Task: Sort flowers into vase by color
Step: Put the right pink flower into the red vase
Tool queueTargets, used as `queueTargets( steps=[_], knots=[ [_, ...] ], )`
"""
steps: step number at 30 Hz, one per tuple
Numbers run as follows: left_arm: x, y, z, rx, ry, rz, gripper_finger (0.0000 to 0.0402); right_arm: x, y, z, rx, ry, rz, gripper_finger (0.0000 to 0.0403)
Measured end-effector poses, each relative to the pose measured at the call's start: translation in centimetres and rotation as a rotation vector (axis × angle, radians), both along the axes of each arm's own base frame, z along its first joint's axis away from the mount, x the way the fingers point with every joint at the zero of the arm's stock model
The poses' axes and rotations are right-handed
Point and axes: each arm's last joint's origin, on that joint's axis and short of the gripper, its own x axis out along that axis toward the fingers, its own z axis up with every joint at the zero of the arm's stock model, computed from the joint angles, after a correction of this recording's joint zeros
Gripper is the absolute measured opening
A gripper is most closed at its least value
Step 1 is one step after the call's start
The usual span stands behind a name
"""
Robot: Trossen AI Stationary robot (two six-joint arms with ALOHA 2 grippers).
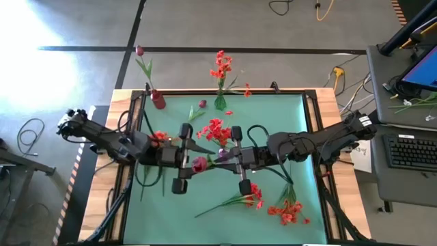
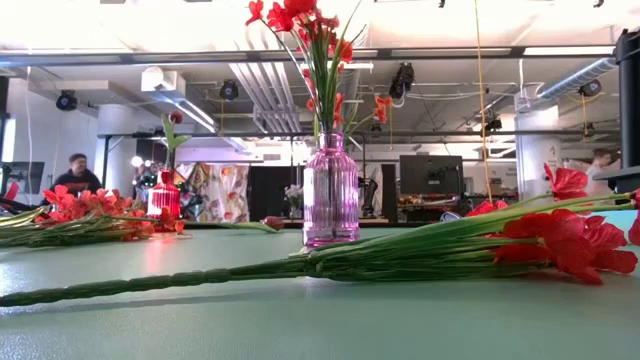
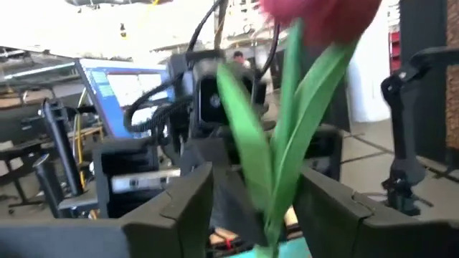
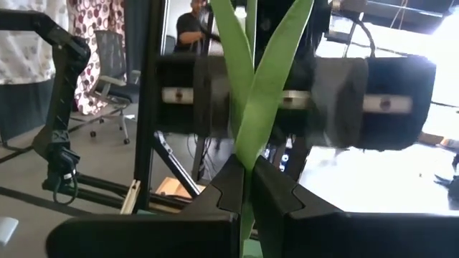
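A magenta tulip (image 1: pixel 199 164) with a green stem and long leaves hangs between my two grippers over the middle of the green mat. My right gripper (image 1: pixel 222 160) comes from the right and is shut on its stem. My left gripper (image 1: pixel 191 162) faces it from the left and is open. In the left wrist view its fingers (image 3: pixel 186 197) stand on either side of the stem (image 3: pixel 276 208) without touching it, and the bud (image 3: pixel 323 14) rises above them. Neither gripper shows in the low view. My right gripper (image 4: pixel 249 192) pinches the tulip's green stem where the two long leaves fork (image 4: pixel 247 168), between its two fingers. The fingers come level from the table's right side and lie across the stem. The leaves rise from the fingers, and the bud end reaches toward the left gripper.
A red vase (image 1: pixel 158 100) with one magenta tulip stands at the far left. A pink glass vase (image 2: pixel 330 200) with red sprays stands near the mat's middle. Loose red sprays lie on the mat at the centre (image 1: pixel 217 131) and near right (image 1: pixel 287 208). A person (image 2: pixel 78 172) sits beyond the table.
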Motion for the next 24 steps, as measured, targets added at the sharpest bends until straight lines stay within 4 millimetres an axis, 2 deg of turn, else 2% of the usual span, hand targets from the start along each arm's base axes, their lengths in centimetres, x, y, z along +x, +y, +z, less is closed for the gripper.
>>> queueTargets(
  steps=[4,7,9,15,20,24],
  knots=[
    [0.14,0.03,-0.16,0.002,0.005,0.003,0.0174,-0.01,0.04,-0.01,0.002,0.001,0.001,0.0013],
    [0.11,0.02,-0.14,0.002,0.004,0.003,0.0153,-0.02,0.04,0.02,0.003,0.0,0.001,0.0013],
    [0.12,0.03,-0.14,0.002,0.005,0.002,0.0126,-0.02,0.03,0.01,0.003,0.0,0.001,0.0013],
    [0.1,0.0,-0.14,0.001,0.005,-0.002,0.0013,-0.03,-0.03,0.05,0.004,-0.002,-0.005,0.0013],
    [0.07,0.02,-0.01,-0.004,0.006,-0.002,0.0008,-0.06,-0.02,0.07,0.016,0.0,-0.003,0.0016],
    [-0.02,0.07,-0.04,-0.001,0.017,0.003,0.0002,-0.06,-0.04,-0.02,0.013,0.007,-0.024,0.0048]
  ],
)
